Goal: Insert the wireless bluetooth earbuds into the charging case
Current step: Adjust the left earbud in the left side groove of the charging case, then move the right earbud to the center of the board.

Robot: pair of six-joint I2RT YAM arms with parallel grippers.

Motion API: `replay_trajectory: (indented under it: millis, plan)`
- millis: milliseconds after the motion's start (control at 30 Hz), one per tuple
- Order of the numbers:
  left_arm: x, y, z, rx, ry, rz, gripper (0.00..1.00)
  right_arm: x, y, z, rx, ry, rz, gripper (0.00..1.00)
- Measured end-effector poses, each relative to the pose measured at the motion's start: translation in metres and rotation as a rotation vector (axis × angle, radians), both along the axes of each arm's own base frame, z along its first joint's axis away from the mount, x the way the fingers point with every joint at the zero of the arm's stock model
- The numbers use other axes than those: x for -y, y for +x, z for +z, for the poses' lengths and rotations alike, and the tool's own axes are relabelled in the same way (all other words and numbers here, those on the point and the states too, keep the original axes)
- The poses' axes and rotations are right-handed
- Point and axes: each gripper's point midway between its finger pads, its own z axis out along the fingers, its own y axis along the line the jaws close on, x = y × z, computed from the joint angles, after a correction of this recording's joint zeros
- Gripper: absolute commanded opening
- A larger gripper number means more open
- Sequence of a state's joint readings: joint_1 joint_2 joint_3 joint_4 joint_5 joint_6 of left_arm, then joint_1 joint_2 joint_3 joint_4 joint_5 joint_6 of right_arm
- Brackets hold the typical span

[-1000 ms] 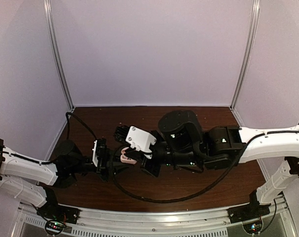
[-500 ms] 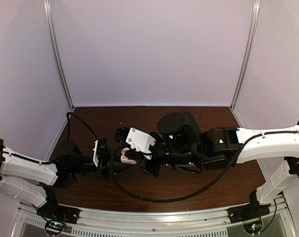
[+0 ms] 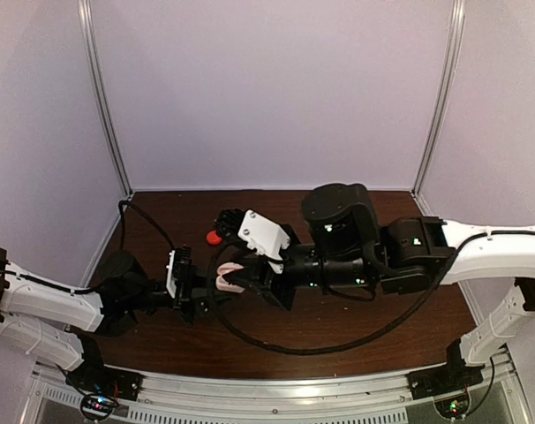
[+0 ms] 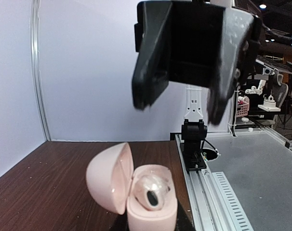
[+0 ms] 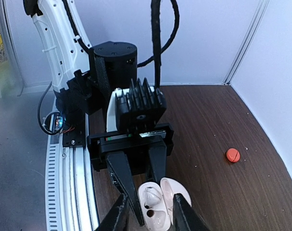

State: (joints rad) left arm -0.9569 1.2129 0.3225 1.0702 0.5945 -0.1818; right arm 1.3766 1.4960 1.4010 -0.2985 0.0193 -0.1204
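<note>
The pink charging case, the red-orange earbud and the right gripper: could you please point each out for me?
pink charging case (image 4: 153,214): left wrist view, front of its open base.
red-orange earbud (image 5: 232,155): right wrist view, its middle.
right gripper (image 4: 179,110): left wrist view, gap midway between its fingertips.

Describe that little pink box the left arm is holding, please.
The pink charging case is a small, smooth, glossy-looking plastic shell, rounded like an egg. It stands open, with its domed lid hinged back to one side. A white earbud sits in the base. The left gripper is shut on it, one black finger on each side of the base. The right gripper hangs open just above without touching. Whether the case rests on the table cannot be told.
</note>
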Motion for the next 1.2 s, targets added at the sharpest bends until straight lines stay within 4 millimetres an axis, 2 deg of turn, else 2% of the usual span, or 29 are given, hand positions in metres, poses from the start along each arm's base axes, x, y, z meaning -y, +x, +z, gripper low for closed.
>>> replay_trajectory:
  millis: [100,200,267,367,467,633,800,933,1033,1200]
  plan:
    - [0.000,0.001,-0.001,-0.001,0.000,0.005,0.00,0.011,0.000,0.022,-0.006,0.053,-0.006,0.41]
    - [0.001,0.002,-0.002,-0.004,0.002,0.011,0.00,0.025,0.007,0.040,-0.035,0.107,-0.024,0.44]
    - [0.001,0.003,-0.002,-0.005,0.003,0.013,0.00,0.040,0.022,0.040,-0.075,0.128,-0.063,0.46]
    - [0.001,0.003,-0.003,-0.005,0.004,0.014,0.00,0.073,0.059,0.027,-0.147,0.134,-0.182,0.54]
    - [0.001,0.003,-0.003,-0.006,0.004,0.015,0.00,0.118,0.103,0.005,-0.229,0.125,-0.348,0.57]
    - [0.003,0.005,-0.009,-0.015,0.018,0.014,0.00,0.194,0.153,-0.044,-0.363,0.072,-0.615,0.59]
    - [0.005,0.006,-0.013,-0.021,0.026,0.014,0.00,0.271,0.192,-0.124,-0.527,-0.102,-0.871,0.61]
    - [0.005,0.006,-0.013,-0.019,0.023,0.013,0.00,0.318,0.200,-0.186,-0.655,-0.246,-1.013,0.65]
    - [0.005,0.006,-0.013,-0.018,0.023,0.013,0.00,0.337,0.201,-0.213,-0.725,-0.307,-1.072,0.72]
    - [0.005,0.006,-0.011,-0.015,0.020,0.014,0.00,0.367,0.204,-0.244,-0.813,-0.309,-1.171,0.73]
